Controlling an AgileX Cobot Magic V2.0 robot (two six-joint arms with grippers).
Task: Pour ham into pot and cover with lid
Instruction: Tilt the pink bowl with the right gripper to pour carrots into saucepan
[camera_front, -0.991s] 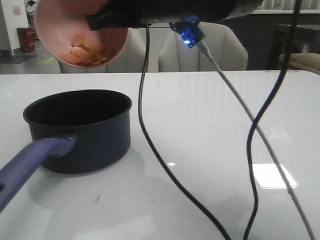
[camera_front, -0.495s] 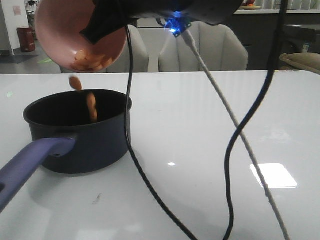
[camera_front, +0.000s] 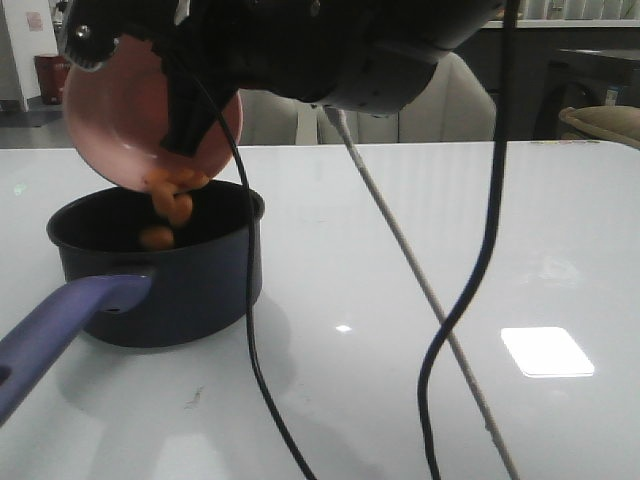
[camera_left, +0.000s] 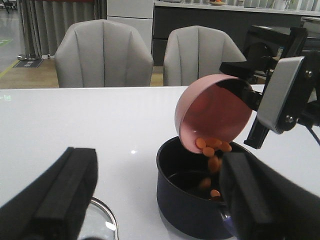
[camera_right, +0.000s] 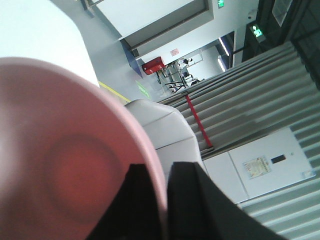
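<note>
The dark navy pot (camera_front: 185, 285) stands on the white table at the left, its purple-blue handle (camera_front: 55, 325) pointing toward me. My right gripper (camera_right: 162, 200) is shut on the rim of a salmon-pink bowl (camera_front: 115, 130), which is tipped steeply just above the pot. Orange-pink ham pieces (camera_front: 172, 200) slide off the bowl's lip and drop inside; in the left wrist view some ham (camera_left: 215, 193) lies on the pot's black bottom. My left gripper (camera_left: 157, 167) is open and empty, near the pot (camera_left: 185, 210). The lid (camera_left: 102, 222) lies beside the pot, only part of its silver rim showing.
Two black cables (camera_front: 245, 340) (camera_front: 480, 260) and a grey cable (camera_front: 420, 280) hang from the right arm down to the table (camera_front: 560, 220) in front of me. Two grey chairs (camera_left: 102, 52) stand beyond the table's far edge.
The bowl has tipped further and come down closer to the pot's rim. More ham has slid out and fallen into the pot. The hanging cables have swung.
</note>
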